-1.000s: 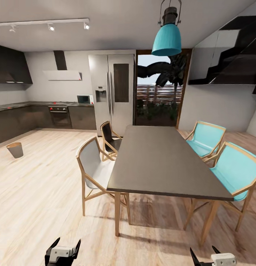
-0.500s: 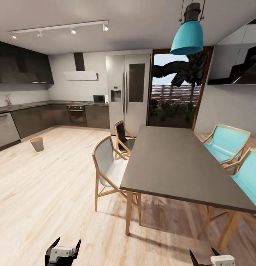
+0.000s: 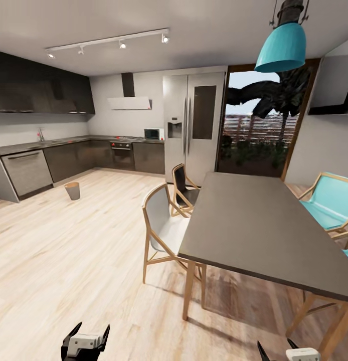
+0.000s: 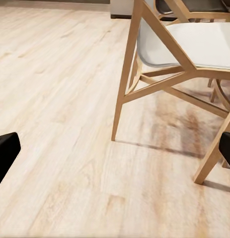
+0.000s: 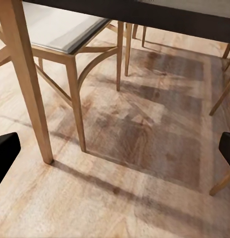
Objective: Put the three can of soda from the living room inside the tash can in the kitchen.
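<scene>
The trash can (image 3: 72, 190), a small tapered bin, stands on the light wood floor in front of the dark grey kitchen cabinets (image 3: 68, 159), far off to my left. No soda can is in view. My left gripper (image 3: 90, 332) sits low at the head view's bottom edge, open and empty. My right gripper (image 3: 276, 348) is at the bottom right, also open and empty. In the left wrist view the black fingertips (image 4: 5, 154) stand wide apart over bare floor. The right wrist view has its fingertips (image 5: 4, 151) equally wide apart.
A long dark dining table (image 3: 254, 225) stands close on my right, with a white-seated wooden chair (image 3: 164, 230) and a black one (image 3: 183, 188) on its near side and turquoise chairs (image 3: 332, 200) beyond. A steel fridge (image 3: 194, 125) and an oven (image 3: 122, 154) line the back wall. Open floor (image 3: 68, 240) lies toward the bin.
The head view has swung left, so the kitchen, bin and table sit further right in the picture. Both grippers hold the same open pose.
</scene>
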`<state>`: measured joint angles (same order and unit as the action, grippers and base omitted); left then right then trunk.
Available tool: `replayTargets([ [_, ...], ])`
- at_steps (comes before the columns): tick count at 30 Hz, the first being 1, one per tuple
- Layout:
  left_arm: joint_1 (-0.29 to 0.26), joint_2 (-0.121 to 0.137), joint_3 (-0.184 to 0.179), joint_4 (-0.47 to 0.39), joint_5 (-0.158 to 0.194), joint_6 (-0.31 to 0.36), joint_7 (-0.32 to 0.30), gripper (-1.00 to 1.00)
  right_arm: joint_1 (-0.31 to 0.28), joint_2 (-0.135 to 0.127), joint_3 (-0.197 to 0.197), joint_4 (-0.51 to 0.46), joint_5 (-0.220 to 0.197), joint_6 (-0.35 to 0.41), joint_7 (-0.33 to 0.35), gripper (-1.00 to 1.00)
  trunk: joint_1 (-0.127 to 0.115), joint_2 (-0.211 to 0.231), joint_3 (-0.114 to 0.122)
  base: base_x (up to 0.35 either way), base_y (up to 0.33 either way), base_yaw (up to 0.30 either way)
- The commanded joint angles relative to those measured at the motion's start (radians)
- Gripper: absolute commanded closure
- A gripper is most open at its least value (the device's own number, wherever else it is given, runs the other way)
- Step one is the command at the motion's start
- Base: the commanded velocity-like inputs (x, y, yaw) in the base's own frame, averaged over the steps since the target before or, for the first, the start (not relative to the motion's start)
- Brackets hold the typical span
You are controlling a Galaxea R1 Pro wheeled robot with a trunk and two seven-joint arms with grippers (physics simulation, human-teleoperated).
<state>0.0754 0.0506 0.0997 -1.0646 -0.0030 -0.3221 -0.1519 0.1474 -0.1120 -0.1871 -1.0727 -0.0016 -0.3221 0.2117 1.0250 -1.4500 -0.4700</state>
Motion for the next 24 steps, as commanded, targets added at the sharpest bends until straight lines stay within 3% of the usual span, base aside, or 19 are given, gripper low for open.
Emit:
replayTargets([
  [1, 0.000, 0.000, 0.000, 0.000, 0.000, 0.000, 0.000, -1.00, 0.000, 0.000, 0.000, 0.000, 0.000, 0.000, 0.000, -1.00, 0.000, 0.000, 0.000, 0.000, 0.000, 0.054],
  [24, 0.000, -0.001, 0.000, 0.010, 0.000, 0.000, 0.001, -1.00, -0.002, 0.001, 0.005, 0.016, 0.003, 0.001, 0.000, -1.00, 0.000, 0.000, -0.009, 0.000, 0.000, 0.005],
])
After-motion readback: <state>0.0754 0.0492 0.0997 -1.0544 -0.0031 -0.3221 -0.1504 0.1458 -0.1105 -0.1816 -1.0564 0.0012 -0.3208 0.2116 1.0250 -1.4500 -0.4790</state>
